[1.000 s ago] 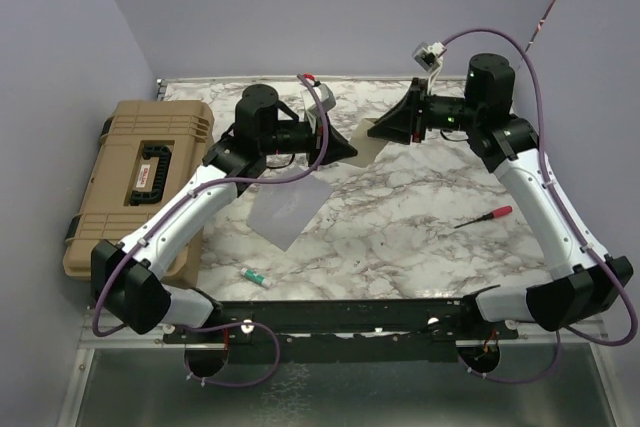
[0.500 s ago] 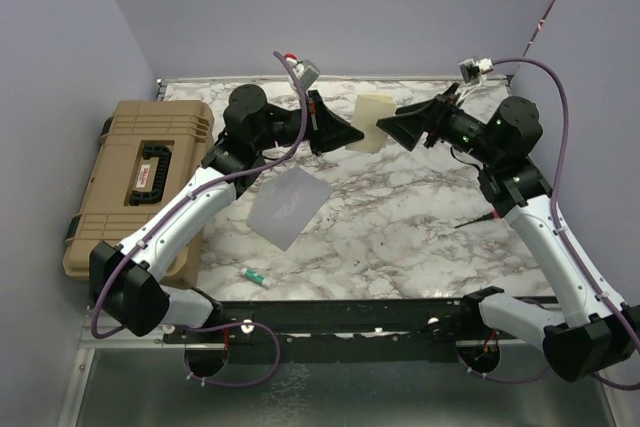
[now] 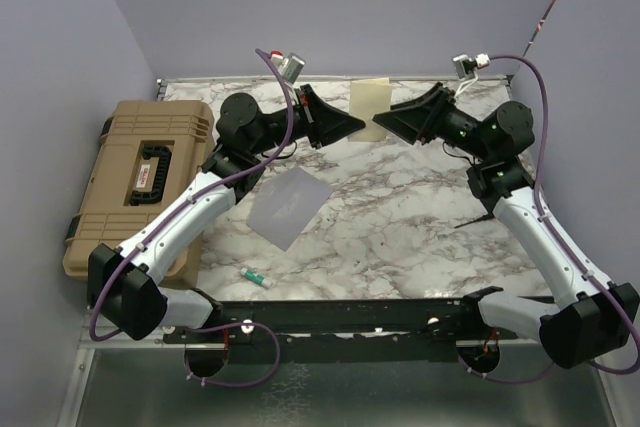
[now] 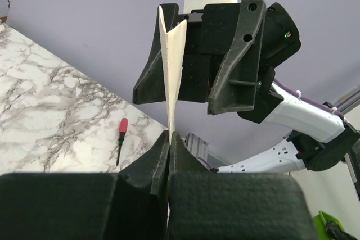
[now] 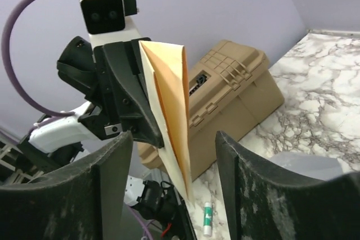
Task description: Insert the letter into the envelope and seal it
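The letter [image 3: 367,100], a peach-tan sheet folded into a narrow V, is held up in the air near the back wall. My left gripper [image 3: 358,129] is shut on its left edge; in the left wrist view the letter [image 4: 173,77] rises edge-on out of the closed jaws [image 4: 169,136]. My right gripper [image 3: 379,126] faces it from the right, open. In the right wrist view the letter [image 5: 171,122] hangs between the spread fingers [image 5: 112,178], which do not press it. The grey envelope [image 3: 288,204] lies flat on the marble table, below and left of both grippers.
A big tan hard case [image 3: 140,182] stands along the left side of the table. A small glue stick [image 3: 254,275] lies near the front edge. A red-handled screwdriver [image 3: 482,217] lies on the right, under the right arm. Purple walls enclose the table [image 3: 400,227].
Both wrists have tilted up and carried the letter higher, toward the back wall. The right gripper, earlier closed near the sheet, has opened; the left has kept its hold.
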`<move>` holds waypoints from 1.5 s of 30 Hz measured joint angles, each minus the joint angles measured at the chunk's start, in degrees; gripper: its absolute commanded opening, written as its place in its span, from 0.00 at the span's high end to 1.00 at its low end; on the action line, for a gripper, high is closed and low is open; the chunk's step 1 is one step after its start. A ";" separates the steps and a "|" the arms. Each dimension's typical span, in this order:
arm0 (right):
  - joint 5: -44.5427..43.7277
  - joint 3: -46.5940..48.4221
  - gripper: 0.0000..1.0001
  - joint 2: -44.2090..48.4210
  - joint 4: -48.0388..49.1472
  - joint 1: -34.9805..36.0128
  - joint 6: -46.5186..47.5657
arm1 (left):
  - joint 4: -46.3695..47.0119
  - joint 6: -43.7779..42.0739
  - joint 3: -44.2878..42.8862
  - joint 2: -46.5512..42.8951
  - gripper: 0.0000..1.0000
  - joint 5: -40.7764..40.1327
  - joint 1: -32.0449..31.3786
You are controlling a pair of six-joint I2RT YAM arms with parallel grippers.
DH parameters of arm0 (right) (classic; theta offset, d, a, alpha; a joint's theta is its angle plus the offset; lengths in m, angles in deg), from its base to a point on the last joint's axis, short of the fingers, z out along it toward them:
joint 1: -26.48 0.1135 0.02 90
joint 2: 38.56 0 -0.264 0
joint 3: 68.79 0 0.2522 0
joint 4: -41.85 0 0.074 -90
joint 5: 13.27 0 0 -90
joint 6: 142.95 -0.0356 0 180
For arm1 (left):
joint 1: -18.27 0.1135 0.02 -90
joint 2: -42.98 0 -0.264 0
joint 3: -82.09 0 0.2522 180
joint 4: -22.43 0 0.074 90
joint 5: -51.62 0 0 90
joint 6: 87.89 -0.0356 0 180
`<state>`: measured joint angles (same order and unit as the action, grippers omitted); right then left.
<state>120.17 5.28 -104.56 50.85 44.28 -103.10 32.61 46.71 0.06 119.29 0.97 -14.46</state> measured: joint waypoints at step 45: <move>-18.82 5.40 1.00 -37.16 -21.99 6.93 11.10 | -51.17 8.83 32.50 -3.23 0.10 -60.48 -0.24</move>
<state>101.36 10.68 -141.72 28.86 51.21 -92.00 -18.56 55.54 32.56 116.06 -59.51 -14.70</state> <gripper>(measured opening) 0.005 0.888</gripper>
